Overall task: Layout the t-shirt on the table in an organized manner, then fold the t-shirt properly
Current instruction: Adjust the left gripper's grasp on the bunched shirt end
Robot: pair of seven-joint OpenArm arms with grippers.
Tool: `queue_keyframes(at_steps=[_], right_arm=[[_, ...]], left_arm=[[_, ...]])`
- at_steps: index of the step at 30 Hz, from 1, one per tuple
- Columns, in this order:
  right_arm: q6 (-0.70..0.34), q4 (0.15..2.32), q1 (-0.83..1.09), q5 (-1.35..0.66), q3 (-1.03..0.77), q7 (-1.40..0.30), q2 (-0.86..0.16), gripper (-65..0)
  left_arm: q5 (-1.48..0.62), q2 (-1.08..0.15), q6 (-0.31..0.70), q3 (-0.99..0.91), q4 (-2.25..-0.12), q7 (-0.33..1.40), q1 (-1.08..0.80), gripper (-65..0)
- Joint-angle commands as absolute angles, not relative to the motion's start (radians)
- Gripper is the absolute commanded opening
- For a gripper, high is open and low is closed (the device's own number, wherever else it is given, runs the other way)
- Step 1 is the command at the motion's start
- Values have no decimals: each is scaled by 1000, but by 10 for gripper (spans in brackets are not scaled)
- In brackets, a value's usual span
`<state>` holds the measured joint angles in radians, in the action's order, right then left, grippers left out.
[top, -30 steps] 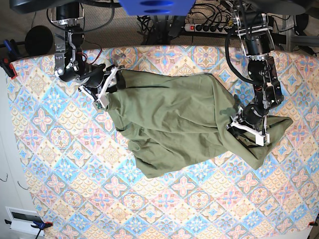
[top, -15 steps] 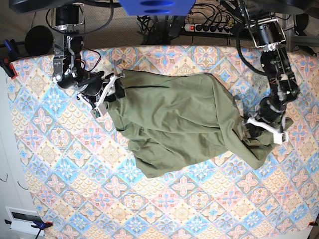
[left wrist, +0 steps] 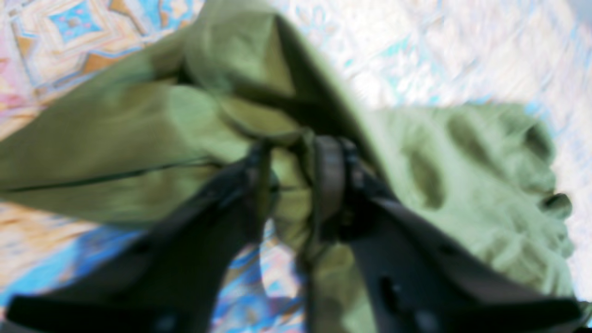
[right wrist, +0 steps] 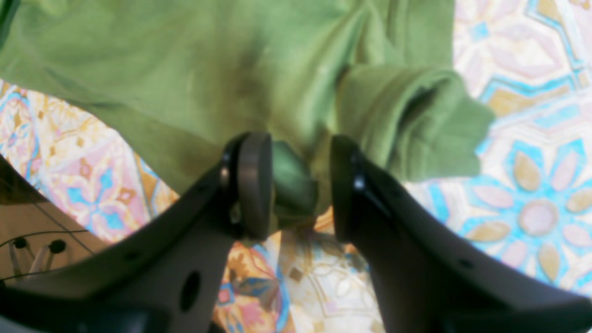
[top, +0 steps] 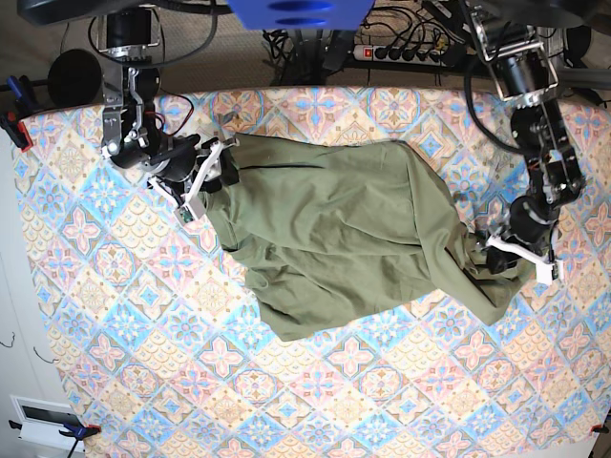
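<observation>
Since a second ago the left end effector [top: 520, 256] has drawn outward toward the desk's [top: 363, 401] edge, leaving the t-shirt [top: 334, 229] where it lay, while the right end effector [top: 205, 172] has barely shifted. From the left wrist view, blurred by motion, the two dark fingers stand apart above a bunched fold of olive cloth, with the rest of the garment spreading up and away from them. Seen from the right wrist, the other fingers [right wrist: 254, 185] stand part open over the shirt's edge, a rolled sleeve lying just beside them. Between both end effectors the shirt lies stretched and wrinkled on the patterned desk. No readable writing or label shows on the cloth
</observation>
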<state>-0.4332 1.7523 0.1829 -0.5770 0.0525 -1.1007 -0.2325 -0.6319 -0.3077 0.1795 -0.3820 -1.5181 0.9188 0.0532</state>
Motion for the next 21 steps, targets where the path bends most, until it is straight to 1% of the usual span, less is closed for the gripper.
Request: queue_keyframes(at_steps=[1,4,7,21], right_arm=[[-435,1771,173,-590,50,-1086,-242,-449],[-435,1773,177,-590,50,-1086,-242,-449],[-435,1774,179,-590,50,-1086,-242,-449],[-435,1774,176,-591,48,-1086,-242,-449]], left_arm=[[-648,-311,185,-384,-1523,905,79,-432],[-648,-277,185,-383,-1463,906,120,-376],[-648,-257,185,-383,-1428,906,140,-346],[-647,-237,179,-384,-1403,903,143,-339]])
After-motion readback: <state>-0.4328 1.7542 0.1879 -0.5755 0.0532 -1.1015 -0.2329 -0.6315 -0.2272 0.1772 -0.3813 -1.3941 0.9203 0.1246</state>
